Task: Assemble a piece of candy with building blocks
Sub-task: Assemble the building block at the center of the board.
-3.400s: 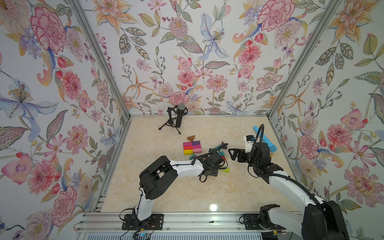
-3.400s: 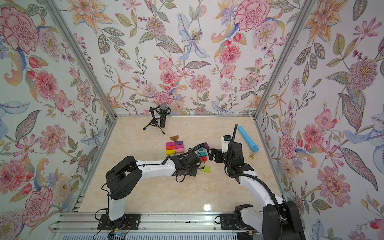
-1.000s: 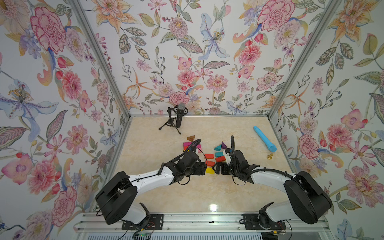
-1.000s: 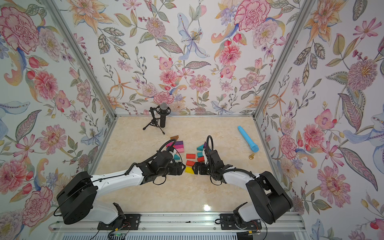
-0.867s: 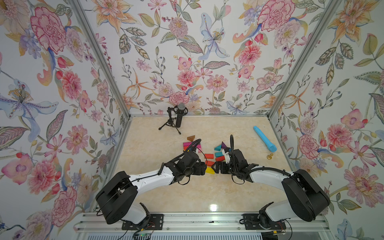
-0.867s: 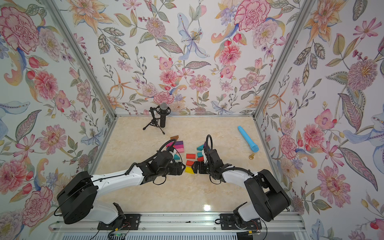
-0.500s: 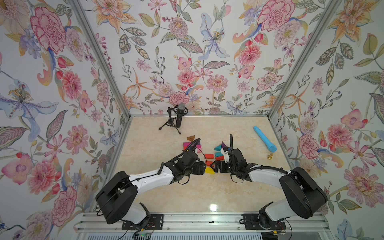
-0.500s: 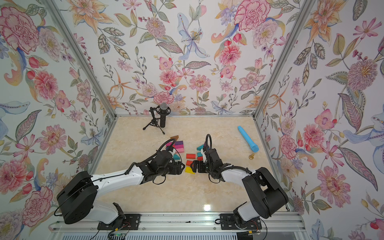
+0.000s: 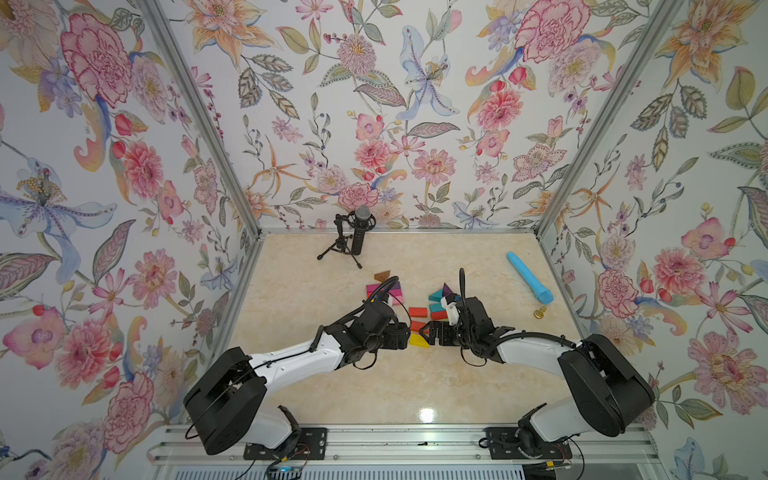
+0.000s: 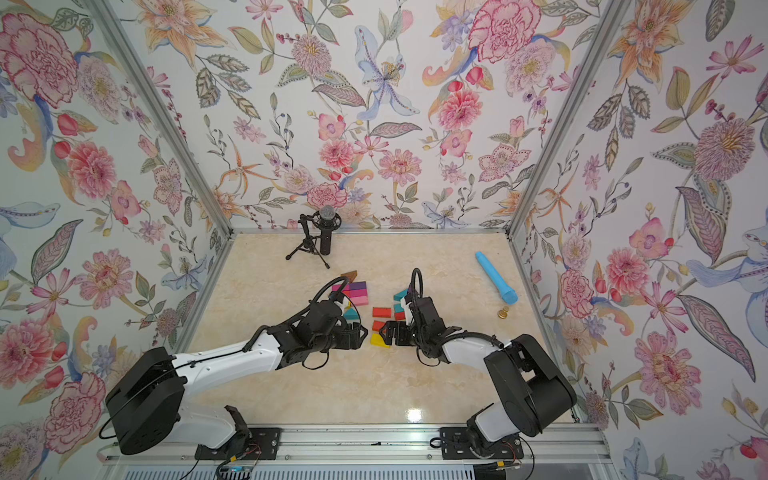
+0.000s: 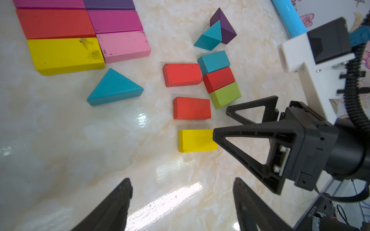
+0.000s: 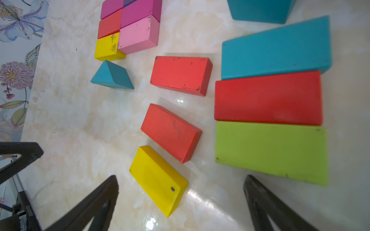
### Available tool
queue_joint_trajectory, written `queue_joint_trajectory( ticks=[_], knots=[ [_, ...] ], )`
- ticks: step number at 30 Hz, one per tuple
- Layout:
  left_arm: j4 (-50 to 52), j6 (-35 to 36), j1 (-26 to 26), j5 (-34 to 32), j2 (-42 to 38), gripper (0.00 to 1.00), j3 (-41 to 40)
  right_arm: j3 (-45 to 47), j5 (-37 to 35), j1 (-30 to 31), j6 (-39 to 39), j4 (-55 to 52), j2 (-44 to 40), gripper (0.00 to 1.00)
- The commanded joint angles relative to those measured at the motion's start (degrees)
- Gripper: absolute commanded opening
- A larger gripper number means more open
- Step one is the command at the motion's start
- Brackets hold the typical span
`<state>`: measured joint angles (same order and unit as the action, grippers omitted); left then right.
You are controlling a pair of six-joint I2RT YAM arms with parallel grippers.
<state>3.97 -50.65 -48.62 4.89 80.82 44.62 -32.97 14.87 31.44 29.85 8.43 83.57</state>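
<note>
A small yellow brick [image 11: 197,140] lies flat at the front of the loose building blocks. Behind it lie two red bricks [image 11: 191,108] and a tight row of teal [image 11: 213,61], red and green [image 11: 225,94] bricks. My right gripper [image 12: 181,178] is open and low, with the yellow brick's [image 12: 158,180] near end between its fingers, not touching. My left gripper [image 11: 182,182] is open over bare table, facing it across the brick [image 9: 418,340]. A flat patch of yellow [image 11: 64,55], pink, red, magenta and purple bricks lies to the back left, beside a teal triangle [image 11: 115,88].
Teal and purple triangles [image 11: 217,30] stand behind the row. A black microphone on a tripod [image 9: 353,237] stands at the back wall. A light-blue stick [image 9: 528,277] and a small gold object [image 9: 540,312] lie to the right. Floral walls close three sides; a metal rail [image 9: 399,440] runs along the front.
Since the earliest frames the right arm has dropped low and the left has risen, and they have met at the yellow brick. In the last second the right gripper edged slightly toward the brick; the left stayed put.
</note>
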Motion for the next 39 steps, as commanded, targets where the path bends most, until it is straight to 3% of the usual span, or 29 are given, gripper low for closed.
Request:
queue_joint_trajectory(
  ticks=[1,6,15,26,39],
  knots=[
    [2.79,-1.41,-1.46,-2.55,-1.97,0.81,-0.93,1.25,-1.10,-0.98,0.03,-6.46,-8.01,1.00],
    [-1.27,-4.44,-6.26,-1.09,2.21,0.81,-1.02,3.35,-0.49,-7.26,-2.27,-12.22,-17.73,1.00],
    [-7.02,-6.95,-12.03,1.08,14.67,0.81,3.41,2.85,4.62,-16.21,-5.69,-14.27,-20.69,1.00],
    [-7.53,-4.64,-11.91,3.51,22.49,0.80,9.00,2.82,6.78,-20.20,-7.23,-14.28,-20.36,1.00],
    [-10.20,-4.65,-8.52,3.54,25.17,0.80,10.17,3.34,7.82,-22.29,-7.87,-14.32,-20.03,1.00]
  ],
)
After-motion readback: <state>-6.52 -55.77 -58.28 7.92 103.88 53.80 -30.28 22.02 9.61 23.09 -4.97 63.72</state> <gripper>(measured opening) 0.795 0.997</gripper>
